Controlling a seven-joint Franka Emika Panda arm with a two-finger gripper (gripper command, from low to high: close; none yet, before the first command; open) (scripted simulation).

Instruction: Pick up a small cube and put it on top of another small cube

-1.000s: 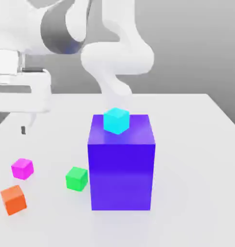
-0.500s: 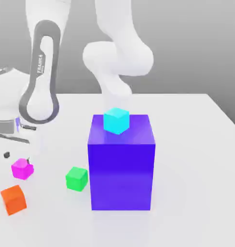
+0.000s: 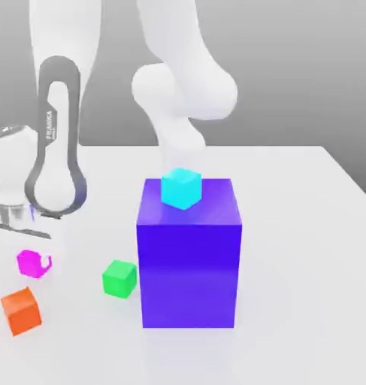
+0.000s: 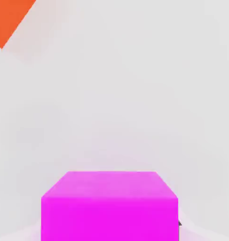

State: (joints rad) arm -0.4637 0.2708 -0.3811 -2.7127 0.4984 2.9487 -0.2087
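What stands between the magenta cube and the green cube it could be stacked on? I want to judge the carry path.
Nothing visible does. The magenta cube sits at the gripper, and bare table lies between it and the green cube. The tall blue block stands beyond the green cube.

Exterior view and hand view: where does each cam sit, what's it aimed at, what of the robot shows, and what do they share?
Exterior view: off the arm, above table height, looking down at the tall blue block with a cyan cube on top; green cube and orange cube nearby. The white arm and the gripper, shut on the magenta cube, show.
Hand view: on the hand, looking past the magenta cube at the tabletop.
Shared: magenta cube, orange cube, table.
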